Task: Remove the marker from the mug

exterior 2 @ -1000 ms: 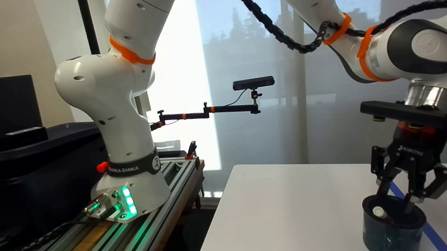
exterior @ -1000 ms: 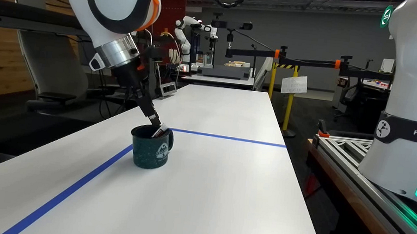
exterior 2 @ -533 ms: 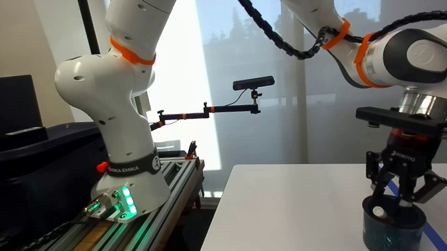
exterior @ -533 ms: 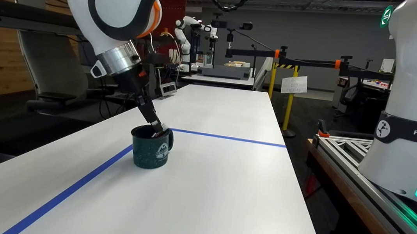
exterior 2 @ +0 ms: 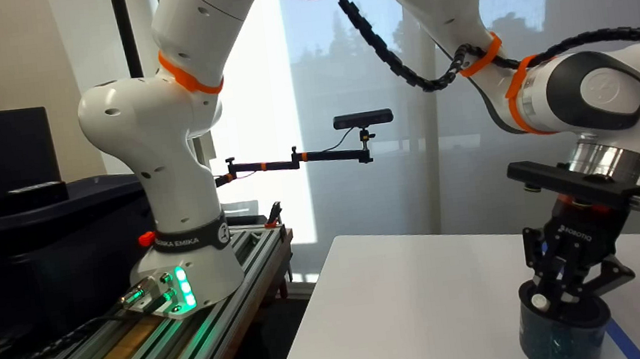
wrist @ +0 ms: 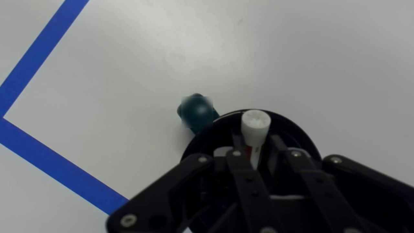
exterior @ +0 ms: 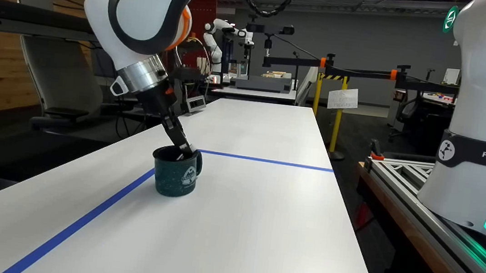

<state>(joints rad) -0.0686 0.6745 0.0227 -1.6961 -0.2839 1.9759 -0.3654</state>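
Relative to the frame one second earlier, we note the gripper [wrist: 258, 141] lower and its jaws closer together; the mug [exterior: 169, 178] keeps its position on the table [exterior: 260, 230]. In an exterior view, the gripper reaches into the mug's mouth from 11 o'clock. In the wrist view, the jaws stand slightly apart, one on either side of the marker [wrist: 255, 127]; we cannot tell whether they touch or grip it. The marker remains in the mug, tilted, its white end uppermost and toward 12 o'clock on the rim. Below that end we see a red strip beside a white one, the rest being hidden. The mug is upright, dark teal-green with a near-black interior, its handle [wrist: 198, 111] at 11 o'clock.
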